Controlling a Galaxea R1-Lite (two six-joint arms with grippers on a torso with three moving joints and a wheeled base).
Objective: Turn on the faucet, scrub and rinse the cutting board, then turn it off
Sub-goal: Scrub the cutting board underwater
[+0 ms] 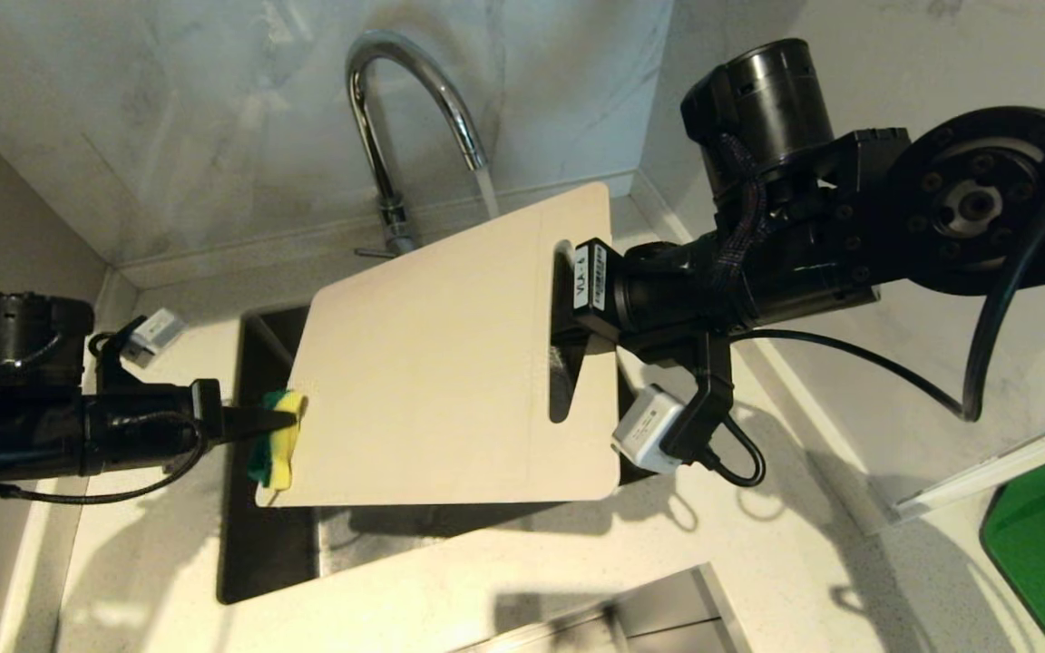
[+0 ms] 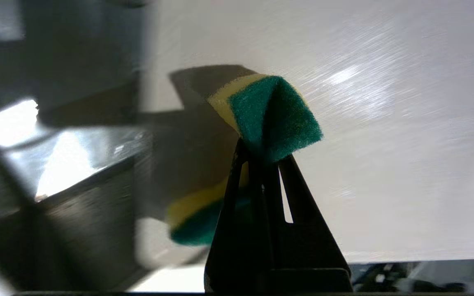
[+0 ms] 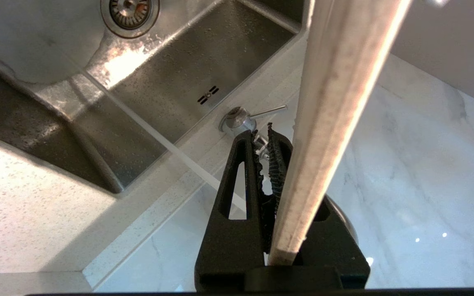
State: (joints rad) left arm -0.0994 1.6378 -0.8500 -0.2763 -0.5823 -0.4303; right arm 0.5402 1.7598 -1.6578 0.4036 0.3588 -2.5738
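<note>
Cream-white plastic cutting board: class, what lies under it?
Under the cream-white plastic cutting board lies the dark steel sink. Its drain shows only in the right wrist view; the board covers it from above.

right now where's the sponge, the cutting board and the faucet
sponge (image 1: 279,442), head view, on its yellow side at the board's left edge
cutting board (image 1: 432,372), head view, on the middle of its flat cream face
faucet (image 1: 395,63), head view, on the arched chrome spout

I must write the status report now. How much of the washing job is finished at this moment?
Done: the faucet is on; water falls from its spout. In hand: the right end effector holds the cutting board over the sink by its handle end, and the left end effector holds a green and yellow sponge at the board's opposite edge. Left: finishing the scrub, rinsing, closing the faucet.
</note>
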